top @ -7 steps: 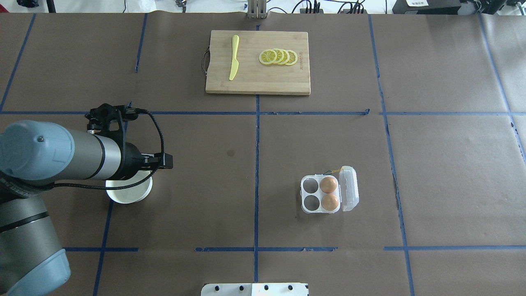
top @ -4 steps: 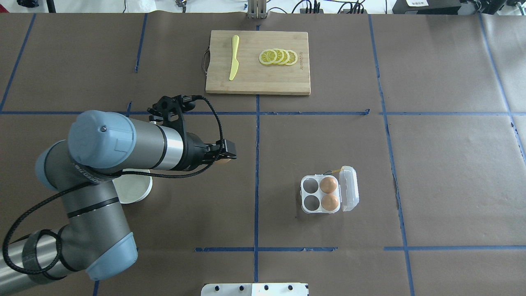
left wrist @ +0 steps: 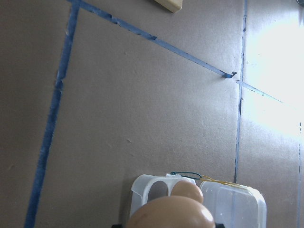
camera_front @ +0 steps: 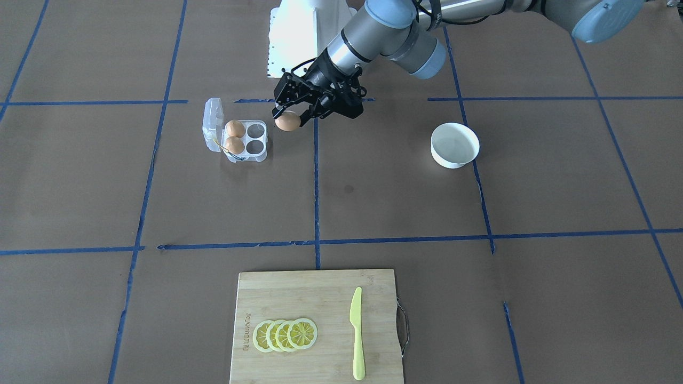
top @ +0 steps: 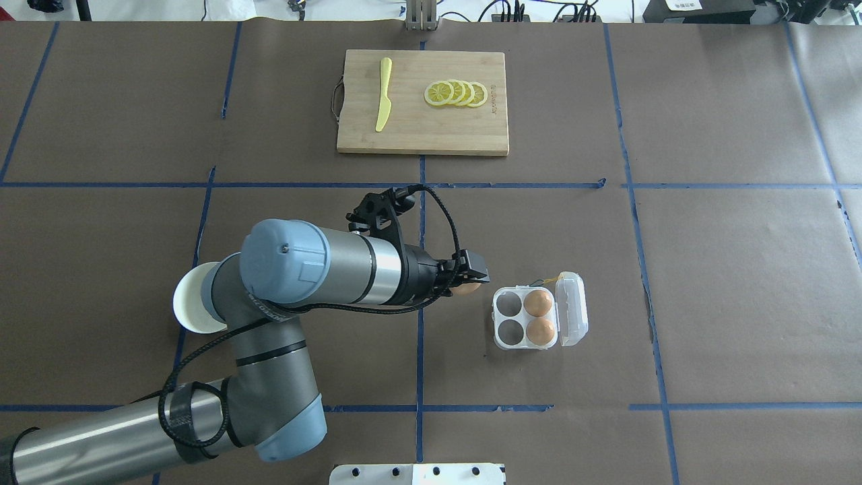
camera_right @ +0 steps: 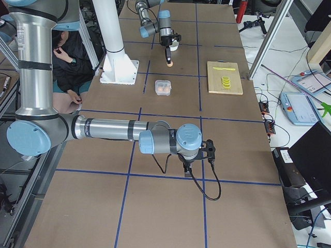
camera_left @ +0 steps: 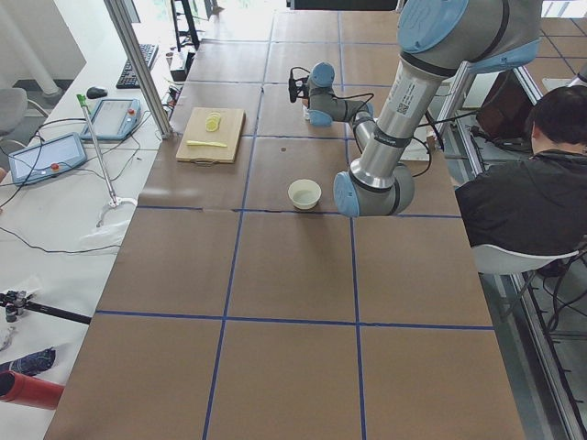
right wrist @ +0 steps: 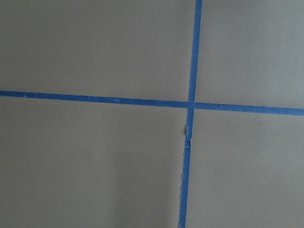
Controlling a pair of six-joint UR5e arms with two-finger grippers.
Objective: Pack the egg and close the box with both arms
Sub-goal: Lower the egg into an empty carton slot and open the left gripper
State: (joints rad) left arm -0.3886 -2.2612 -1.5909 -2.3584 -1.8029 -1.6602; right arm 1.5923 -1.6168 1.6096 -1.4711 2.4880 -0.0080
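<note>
My left gripper (top: 467,284) is shut on an orange-brown egg (top: 469,290) and holds it above the table, just left of the box. The egg also shows in the front view (camera_front: 287,121) and at the bottom of the left wrist view (left wrist: 171,214). The box (top: 509,331) is a clear four-cell carton with its lid (top: 572,308) open to the right. Two eggs (top: 539,303) fill its right cells and the two left cells are empty. My right gripper (camera_right: 199,155) shows in the exterior right view, low over bare table, and I cannot tell its state.
A white bowl (camera_front: 454,145) stands at the table's left, partly hidden by my left arm in the overhead view. A wooden cutting board (top: 423,128) at the far middle carries a yellow knife (top: 383,94) and lemon slices (top: 456,93). Blue tape lines cross the brown table.
My left arm has swung from over the white bowl to the right, carrying the egg up to the box's left side. The box and its eggs have not moved.
</note>
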